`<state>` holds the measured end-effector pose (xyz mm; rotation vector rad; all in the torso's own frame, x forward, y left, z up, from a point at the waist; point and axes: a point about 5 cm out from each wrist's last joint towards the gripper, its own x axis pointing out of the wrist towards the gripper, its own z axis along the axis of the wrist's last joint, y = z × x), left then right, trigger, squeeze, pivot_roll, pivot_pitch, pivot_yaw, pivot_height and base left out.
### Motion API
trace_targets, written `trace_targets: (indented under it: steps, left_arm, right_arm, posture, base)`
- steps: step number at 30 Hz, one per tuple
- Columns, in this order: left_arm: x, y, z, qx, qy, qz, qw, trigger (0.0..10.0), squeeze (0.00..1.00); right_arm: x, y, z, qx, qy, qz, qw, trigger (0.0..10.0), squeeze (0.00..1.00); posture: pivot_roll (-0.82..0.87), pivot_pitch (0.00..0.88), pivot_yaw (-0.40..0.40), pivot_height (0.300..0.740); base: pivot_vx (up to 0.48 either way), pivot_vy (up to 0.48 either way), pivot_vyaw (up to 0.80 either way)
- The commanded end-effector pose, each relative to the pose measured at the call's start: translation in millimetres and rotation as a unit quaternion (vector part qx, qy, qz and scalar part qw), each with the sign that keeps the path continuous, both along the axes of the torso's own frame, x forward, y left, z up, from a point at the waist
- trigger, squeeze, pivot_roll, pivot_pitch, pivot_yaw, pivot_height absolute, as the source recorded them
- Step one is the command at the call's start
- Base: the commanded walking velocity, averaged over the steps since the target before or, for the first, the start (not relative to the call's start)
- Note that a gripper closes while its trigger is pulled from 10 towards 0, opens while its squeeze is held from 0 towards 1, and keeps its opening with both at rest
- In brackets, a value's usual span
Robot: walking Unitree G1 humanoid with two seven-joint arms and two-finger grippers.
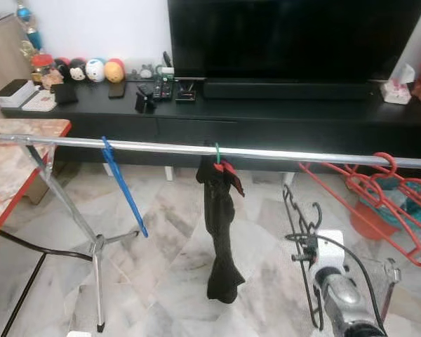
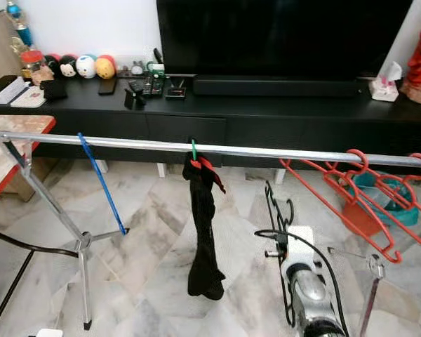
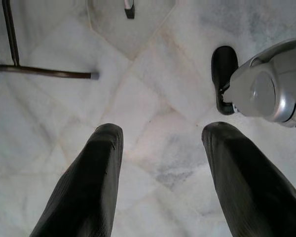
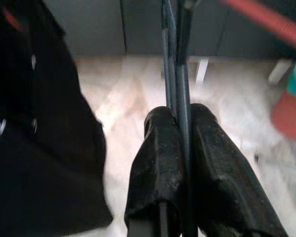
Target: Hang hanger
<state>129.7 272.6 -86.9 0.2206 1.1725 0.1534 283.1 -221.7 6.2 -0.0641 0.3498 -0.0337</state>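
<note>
Right gripper (image 4: 180,123) is pinching the black hanger (image 1: 300,223) between its fingers, holding it below the silver rail (image 1: 196,148), beside the hanging black garment (image 1: 219,232). Left gripper (image 3: 160,143) is hanging spread apart over the marble floor (image 3: 153,98).

Right arm (image 1: 344,298) is showing a silver ribbed metal casing with a white block at its end and a black cable (image 1: 351,263) looping over it. Gripper fingers (image 3: 84,187) are looking long, matte black, rounded at the tips, lightly scuffed.
</note>
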Motion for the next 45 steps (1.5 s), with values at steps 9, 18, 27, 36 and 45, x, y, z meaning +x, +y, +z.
trace_targets:
  steps: [9, 18, 27, 36, 45]
  left_arm:
    - [-1.4, 4.3, 1.1, 0.008, -0.004, 0.008, 1.000, 10.0, 0.00]
    - [-1.4, 4.3, 1.0, 0.007, -0.005, 0.011, 1.000, 10.0, 0.00]
    - [-1.7, 3.7, 0.8, 0.006, -0.004, 0.009, 1.000, 10.0, 0.00]
    - [-2.1, 4.1, 0.8, 0.006, -0.004, 0.011, 1.000, 10.0, 0.00]
    - [-2.4, 4.1, 0.7, 0.006, -0.002, 0.008, 1.000, 10.0, 0.00]
  right_arm:
    - [34.5, 12.0, 37.4, -0.009, -0.075, 0.025, 0.997, 10.0, 0.00]
    - [42.0, 21.1, 45.6, -0.009, -0.094, 0.044, 0.995, 10.0, 0.00]
    - [40.9, 21.8, 44.5, -0.009, -0.095, 0.044, 0.995, 10.0, 0.00]
    - [42.2, 23.5, 45.3, -0.007, -0.096, 0.044, 0.994, 10.0, 0.00]
    - [41.3, 22.6, 44.4, -0.007, -0.095, 0.043, 0.995, 10.0, 0.00]
  posture:
    - [-0.01, 0.000, 0.022, 0.719]
    - [-0.01, 0.000, 0.022, 0.719]
    - [-0.01, 0.000, 0.023, 0.719]
    - [-0.01, 0.000, 0.024, 0.719]
    - [-0.01, 0.000, 0.024, 0.719]
  base:
    - [0.000, 0.000, 0.00]
    - [0.000, 0.000, 0.00]
    - [0.113, 0.000, 0.00]
    - [0.277, 0.000, 0.00]
    - [0.342, 0.000, 0.00]
